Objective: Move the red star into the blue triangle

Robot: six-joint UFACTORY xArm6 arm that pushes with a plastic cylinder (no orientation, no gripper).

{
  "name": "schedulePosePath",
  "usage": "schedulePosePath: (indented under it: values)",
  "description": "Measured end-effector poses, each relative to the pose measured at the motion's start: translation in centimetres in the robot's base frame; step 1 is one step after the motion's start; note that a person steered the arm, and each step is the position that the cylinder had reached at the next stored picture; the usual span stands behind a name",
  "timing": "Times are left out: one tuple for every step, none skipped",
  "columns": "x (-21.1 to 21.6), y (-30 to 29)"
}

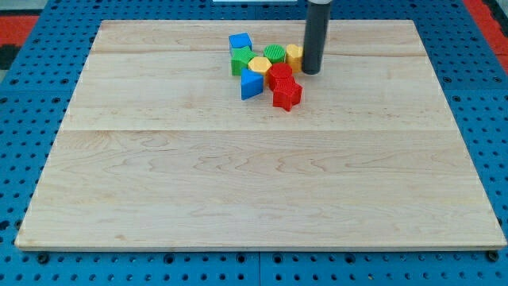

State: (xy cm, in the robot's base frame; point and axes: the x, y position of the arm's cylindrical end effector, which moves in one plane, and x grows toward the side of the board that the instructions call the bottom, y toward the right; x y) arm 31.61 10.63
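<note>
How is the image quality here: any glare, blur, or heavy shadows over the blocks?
Camera view: even, soft light, no glare on the board; my tip and the red star are fairly sharp, casting only faint shadows; the packed cluster's small blocks blend at their edges, and the rod's top is cropped.

Bench: pale wood, planks joined edge to edge, fine grain, smooth matt finish. Surround: blue perforated sheet, regular holes, faint sheen. Rod: dark, matt, smooth; my tip likewise. Red star, blue triangle, red block, yellow hexagon, green blocks, blue cube, second yellow block: hard plastic, opaque, slightly ridged faces, low sheen.
</note>
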Motion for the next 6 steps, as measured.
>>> schedulePosePath:
  values:
    - [-2.7,2.0]
    - [-5.4,-0.3]
    - [-5.3,-6.8]
    - [-6.0,-4.7]
    - [-8.3,0.3]
    - [3.2,2.1]
